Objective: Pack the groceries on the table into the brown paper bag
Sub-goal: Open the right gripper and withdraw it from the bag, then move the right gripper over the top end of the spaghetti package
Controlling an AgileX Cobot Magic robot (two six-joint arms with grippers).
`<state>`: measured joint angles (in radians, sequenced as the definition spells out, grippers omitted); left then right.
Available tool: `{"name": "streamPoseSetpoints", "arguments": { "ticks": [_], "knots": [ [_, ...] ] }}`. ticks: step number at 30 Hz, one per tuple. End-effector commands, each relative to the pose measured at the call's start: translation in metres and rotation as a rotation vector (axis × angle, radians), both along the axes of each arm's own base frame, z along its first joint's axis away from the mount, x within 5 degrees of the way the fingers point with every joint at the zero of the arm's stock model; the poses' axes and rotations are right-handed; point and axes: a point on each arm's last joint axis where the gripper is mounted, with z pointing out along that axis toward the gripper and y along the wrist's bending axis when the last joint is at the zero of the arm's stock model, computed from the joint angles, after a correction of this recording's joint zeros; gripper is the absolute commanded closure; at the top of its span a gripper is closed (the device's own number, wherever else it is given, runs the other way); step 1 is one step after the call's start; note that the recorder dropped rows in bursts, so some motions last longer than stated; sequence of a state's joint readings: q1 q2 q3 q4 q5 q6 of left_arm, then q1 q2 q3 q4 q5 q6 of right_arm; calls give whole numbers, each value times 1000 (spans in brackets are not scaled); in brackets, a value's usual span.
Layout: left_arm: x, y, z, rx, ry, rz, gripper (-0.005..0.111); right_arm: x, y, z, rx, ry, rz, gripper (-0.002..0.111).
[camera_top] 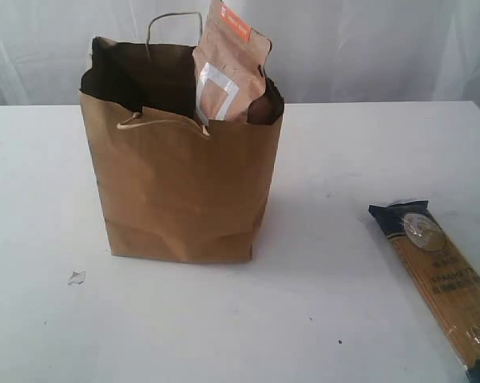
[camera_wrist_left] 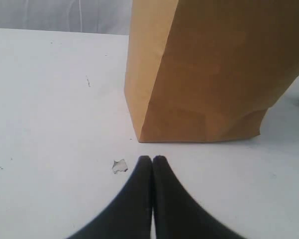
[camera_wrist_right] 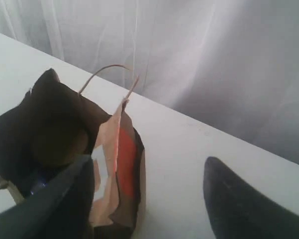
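The brown paper bag (camera_top: 184,187) stands upright on the white table (camera_top: 343,303), left of centre. A brown pouch with a white square (camera_top: 226,68) sticks up out of its right side. The spaghetti pack (camera_top: 443,283) lies flat near the table's right front edge. Neither gripper shows in the exterior view. In its wrist view my left gripper (camera_wrist_left: 152,158) is shut and empty, well above the table, short of the bag. My right gripper (camera_wrist_right: 149,160) moves part open, high up and short of the bag, the pouch (camera_wrist_right: 120,149) below it and touched by neither finger.
A small white crumb (camera_top: 77,278) lies on the table left of the bag, beyond and well below my left fingertips (camera_wrist_left: 120,166). A white curtain (camera_top: 367,48) hangs behind the table. The bag's back cord handle stands up at its rim; the front one droops down.
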<state>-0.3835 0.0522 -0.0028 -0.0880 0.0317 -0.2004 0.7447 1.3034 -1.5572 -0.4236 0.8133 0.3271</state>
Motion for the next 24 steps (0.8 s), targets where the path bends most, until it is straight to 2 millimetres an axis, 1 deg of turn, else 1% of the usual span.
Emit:
{"name": "streamPoseSetpoints", "arguments": {
  "ticks": [1,6,11,13,16,17,21,24],
  "knots": [
    [0,0,0,-10,-2,1,107,-24,-26,5,-20,-53,-14,49],
    [0,0,0,-10,-2,1,107,-52,-60,1,-31,-75,-85,49],
    [0,0,0,-10,-2,1,107,-74,-90,-15,-77,-66,-170,49],
    [0,0,0,-10,-2,1,107,-80,-98,-27,-103,-26,-191,49],
    [0,0,0,-10,-2,1,107,-87,-107,-53,-153,64,-242,47],
    [0,0,0,-10,-2,1,107,-88,-109,-60,-163,83,-256,45],
    [0,0,0,-10,-2,1,107,-88,-112,-98,-210,160,-304,30],
    [0,0,0,-10,-2,1,107,-85,-108,-125,-257,208,-296,27]
  ]
}}
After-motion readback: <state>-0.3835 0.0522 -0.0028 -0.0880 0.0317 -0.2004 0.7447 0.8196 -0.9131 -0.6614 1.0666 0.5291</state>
